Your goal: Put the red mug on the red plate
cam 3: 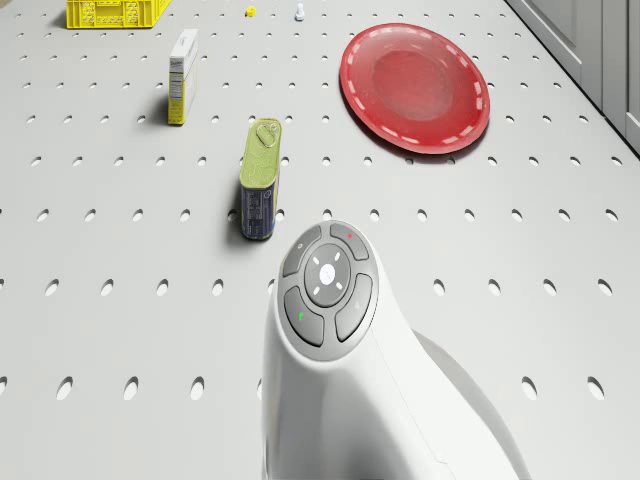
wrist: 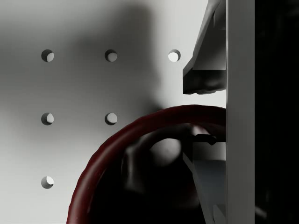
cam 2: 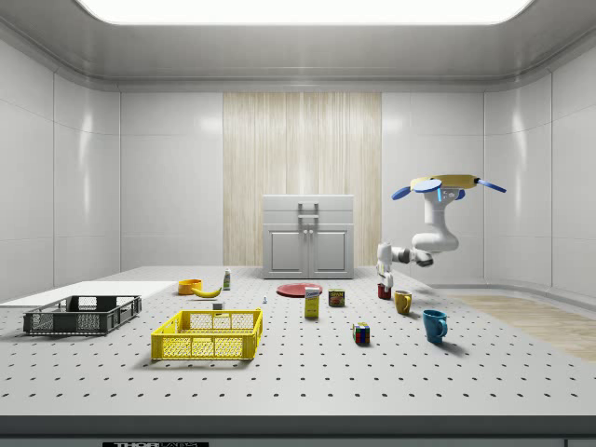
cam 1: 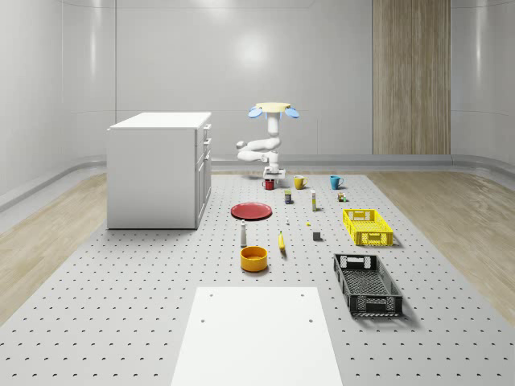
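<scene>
The red mug (cam 1: 269, 184) (cam 2: 384, 291) stands upright at the far end of the table, beyond the red plate (cam 1: 252, 211) (cam 2: 299, 290) (cam 3: 414, 86). The drone (cam 1: 273, 109) (cam 2: 447, 183) hovers above and behind the mug, with its white arm bent down to it. My gripper (wrist: 205, 114) is open and straddles the mug's rim. One finger (wrist: 205, 79) is outside the wall and the other finger (wrist: 210, 158) is inside the mug (wrist: 149, 172). A thin gap shows between the outer finger and the rim.
A yellow mug (cam 1: 299, 182) and a blue mug (cam 1: 335, 182) stand to the whole-scene view's right of the red mug. A green can (cam 3: 261, 178) and a small box (cam 3: 182, 75) lie near the plate. The white cabinet (cam 1: 159, 167) stands at the left; a yellow crate (cam 1: 367, 226) and a black crate (cam 1: 367, 284) sit nearer.
</scene>
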Controlling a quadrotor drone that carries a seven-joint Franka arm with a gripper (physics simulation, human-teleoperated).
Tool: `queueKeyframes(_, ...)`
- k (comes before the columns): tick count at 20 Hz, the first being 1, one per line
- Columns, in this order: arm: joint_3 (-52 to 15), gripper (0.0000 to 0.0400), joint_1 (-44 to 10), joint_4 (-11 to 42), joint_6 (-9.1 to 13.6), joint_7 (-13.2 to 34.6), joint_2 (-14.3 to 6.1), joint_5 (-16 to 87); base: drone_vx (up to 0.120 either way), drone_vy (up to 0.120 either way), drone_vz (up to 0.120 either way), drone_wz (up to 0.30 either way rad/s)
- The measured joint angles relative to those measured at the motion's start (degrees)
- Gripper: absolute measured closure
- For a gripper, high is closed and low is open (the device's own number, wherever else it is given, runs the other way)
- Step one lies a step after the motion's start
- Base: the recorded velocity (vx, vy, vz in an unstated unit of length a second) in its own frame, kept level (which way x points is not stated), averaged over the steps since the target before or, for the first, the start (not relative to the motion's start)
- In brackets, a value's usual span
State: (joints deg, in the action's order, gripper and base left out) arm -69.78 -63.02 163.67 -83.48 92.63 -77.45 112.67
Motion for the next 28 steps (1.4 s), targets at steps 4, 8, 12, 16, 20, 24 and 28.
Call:
queueKeyframes(4,-1.6,0.029,-0.2,0.3,0.3,0.2,-0.2,-1.6,0.0,0.0,0.0,0.0)
queueKeyframes(8,-4.9,0.0297,-0.5,0.9,1.2,0.8,-0.4,-4.8,0.0,0.0,0.0,0.0)
queueKeyframes(12,-9.0,0.0299,-1.0,1.4,2.3,1.6,-0.5,-8.8,0.0,0.0,0.05,0.0)
queueKeyframes(16,-12.1,0.03,-1.5,1.6,2.6,2.2,-0.9,-12.0,0.06,-0.06,0.12,0.0)
queueKeyframes(20,-13.8,0.0301,-1.9,1.6,2.4,2.5,-1.7,-13.8,0.12,-0.12,0.12,0.0)
queueKeyframes(24,-14.7,0.0301,-2.1,1.6,1.7,2.7,-2.5,-14.8,0.12,-0.06,0.01,0.0)
queueKeyframes(28,-15.1,0.0301,-2.3,1.6,1.0,2.9,-3.4,-15.5,0.12,-0.02,0.0,0.0)
